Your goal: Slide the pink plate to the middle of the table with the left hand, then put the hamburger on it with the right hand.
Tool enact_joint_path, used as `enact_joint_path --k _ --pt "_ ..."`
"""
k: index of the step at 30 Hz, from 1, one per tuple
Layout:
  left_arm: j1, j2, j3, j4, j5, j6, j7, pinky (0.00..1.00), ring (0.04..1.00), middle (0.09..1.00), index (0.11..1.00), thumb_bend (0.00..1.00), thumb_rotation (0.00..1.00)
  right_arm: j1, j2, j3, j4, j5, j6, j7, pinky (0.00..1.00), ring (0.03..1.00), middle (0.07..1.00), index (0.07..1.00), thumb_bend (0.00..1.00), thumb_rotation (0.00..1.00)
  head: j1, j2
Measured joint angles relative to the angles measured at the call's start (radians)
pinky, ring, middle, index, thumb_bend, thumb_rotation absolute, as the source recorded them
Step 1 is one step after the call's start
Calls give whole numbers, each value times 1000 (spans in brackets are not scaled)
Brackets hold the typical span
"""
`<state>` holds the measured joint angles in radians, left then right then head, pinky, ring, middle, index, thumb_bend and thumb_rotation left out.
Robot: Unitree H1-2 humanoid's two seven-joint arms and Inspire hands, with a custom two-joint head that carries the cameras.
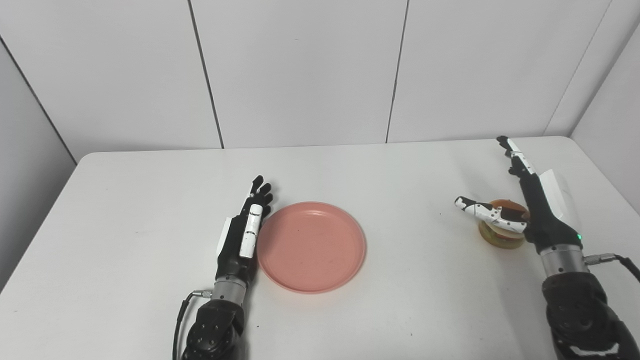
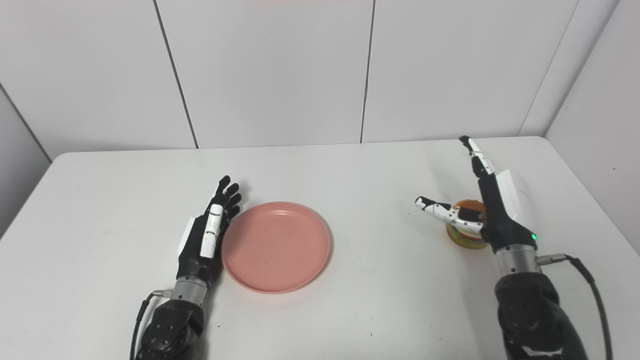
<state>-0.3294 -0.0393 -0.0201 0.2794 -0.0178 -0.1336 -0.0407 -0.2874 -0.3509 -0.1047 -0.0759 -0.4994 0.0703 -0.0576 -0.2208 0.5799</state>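
Observation:
A round pink plate (image 1: 311, 246) lies flat on the white table (image 1: 150, 200), a little left of the middle. My left hand (image 1: 245, 230) lies edge-on against the plate's left rim, fingers straight and apart, holding nothing. A small hamburger (image 1: 501, 231) with a brown bun and green and yellow layers sits at the right side of the table. My right hand (image 1: 525, 205) is open around it: the thumb reaches over the bun's near side and the fingers point away toward the far edge. The hand hides part of the burger.
The table's far edge meets white wall panels (image 1: 300, 70). A side wall (image 1: 615, 125) stands close to the right edge of the table, near my right hand. Cables run from both wrists.

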Motion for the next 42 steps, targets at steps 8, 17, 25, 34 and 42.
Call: enact_joint_path --k 8,17,25,34,42 --pt "-3 3 3 7 -3 -1 -3 955 957 958 956 565 1000 -8 -3 -4 39 -42 38 -2 747 869 912 915 789 481 -57 -9" --pt "-18 25 11 28 -38 -6 -23 956 958 957 955 610 1000 -34 -7 -2 97 -62 126 -4 766 877 903 907 839 461 -112 -12" --pt "-22 52 17 34 -107 -6 -99 1000 1000 1000 1000 562 1000 -45 -13 44 156 -74 172 5 736 857 902 907 903 411 -164 -12" --pt "-22 75 29 33 -141 -5 -138 1000 1000 1000 1000 550 1000 -61 -12 84 179 -84 233 4 758 870 905 911 911 415 -244 -5" --pt "-32 99 48 49 -163 -3 -154 1000 1000 1000 1000 514 1000 -92 -5 117 220 -113 261 -3 749 860 899 899 891 366 -308 -2"
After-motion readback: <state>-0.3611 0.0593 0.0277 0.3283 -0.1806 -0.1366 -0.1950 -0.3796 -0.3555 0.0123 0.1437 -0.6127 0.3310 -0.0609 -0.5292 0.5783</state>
